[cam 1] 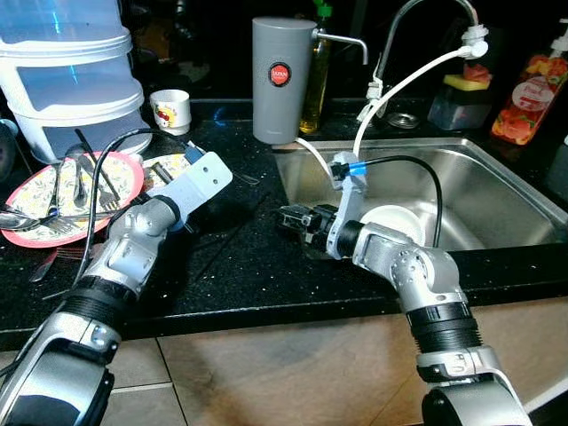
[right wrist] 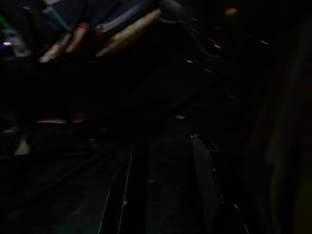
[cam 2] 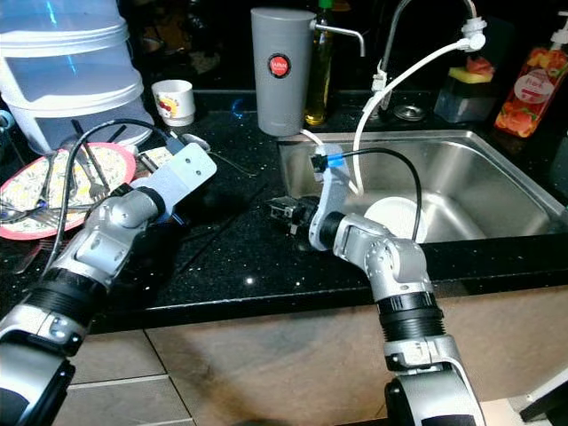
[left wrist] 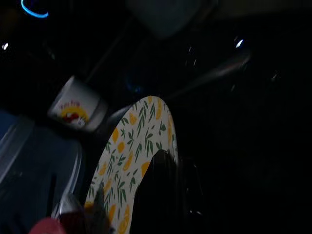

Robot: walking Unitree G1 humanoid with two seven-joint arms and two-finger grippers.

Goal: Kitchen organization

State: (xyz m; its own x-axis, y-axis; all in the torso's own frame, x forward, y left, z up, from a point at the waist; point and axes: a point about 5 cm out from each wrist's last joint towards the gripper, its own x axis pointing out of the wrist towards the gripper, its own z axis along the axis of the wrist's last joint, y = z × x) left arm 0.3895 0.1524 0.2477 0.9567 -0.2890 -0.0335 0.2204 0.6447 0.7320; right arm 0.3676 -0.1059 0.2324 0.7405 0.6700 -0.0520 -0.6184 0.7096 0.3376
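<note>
On the bench (cam 1: 231,266), a plate (cam 1: 35,200) carrying forks (cam 1: 89,186) lies far left; behind it stands a stack of tubs (cam 1: 71,71), a cup (cam 1: 170,111) just to their right; a canister (cam 1: 282,80) stands behind the sink's (cam 1: 506,195) left corner; a plate (cam 1: 395,222) sits in the sink; a tap (cam 1: 417,18) rises behind it.

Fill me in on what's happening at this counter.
A humanoid robot stands at a black kitchen counter beside a steel sink. Its left pincer holds a lemon-patterned plate near a pink-rimmed plate piled with forks. Its right pincer rests at the sink's left edge, fingers apart, holding nothing. A white plate lies in the basin.
</note>
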